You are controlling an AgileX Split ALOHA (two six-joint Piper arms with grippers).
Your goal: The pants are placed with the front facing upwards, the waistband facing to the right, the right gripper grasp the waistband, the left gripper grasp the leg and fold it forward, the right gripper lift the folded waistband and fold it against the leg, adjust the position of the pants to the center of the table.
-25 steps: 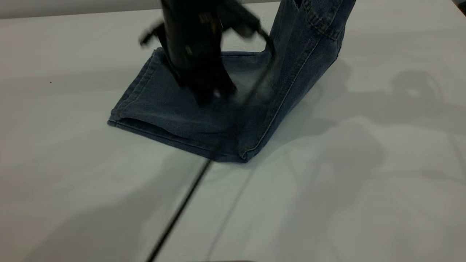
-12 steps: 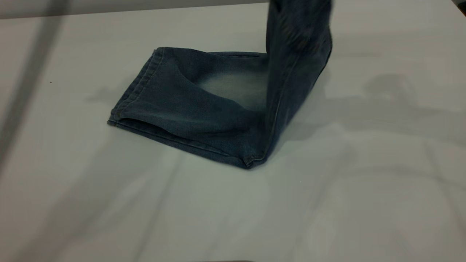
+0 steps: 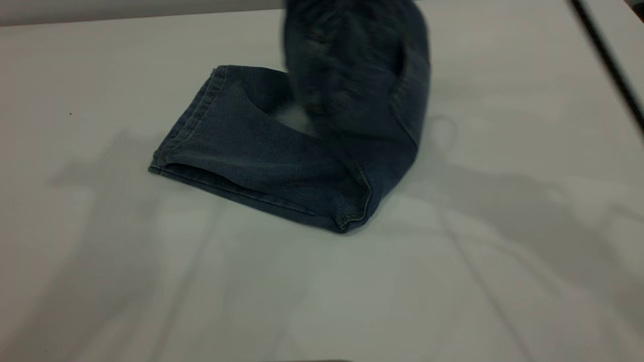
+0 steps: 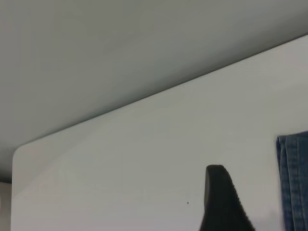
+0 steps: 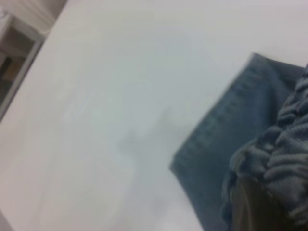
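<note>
The blue denim pants [image 3: 241, 151] lie on the white table [image 3: 453, 281], with the leg hems to the left. Their right-hand part [image 3: 357, 70] is lifted and runs out of the top of the exterior view, leaning left over the flat legs. In the right wrist view the ruffled waistband [image 5: 288, 144] bunches around my right gripper [image 5: 262, 197], which is shut on it. My left gripper [image 4: 240, 211] is off to the side over bare table. One black finger [image 4: 219, 192] shows, with nothing against it. A leg edge [image 4: 293, 183] lies just beside it.
A thin dark cable [image 3: 609, 60] crosses the far right corner of the exterior view. The table's far edge [image 3: 126, 17] runs along the top. A rounded table corner [image 4: 19, 154] shows in the left wrist view.
The left gripper, which stood over the flat legs, has left the exterior view. The lifted waistband end has swung from the right towards the left, over the legs.
</note>
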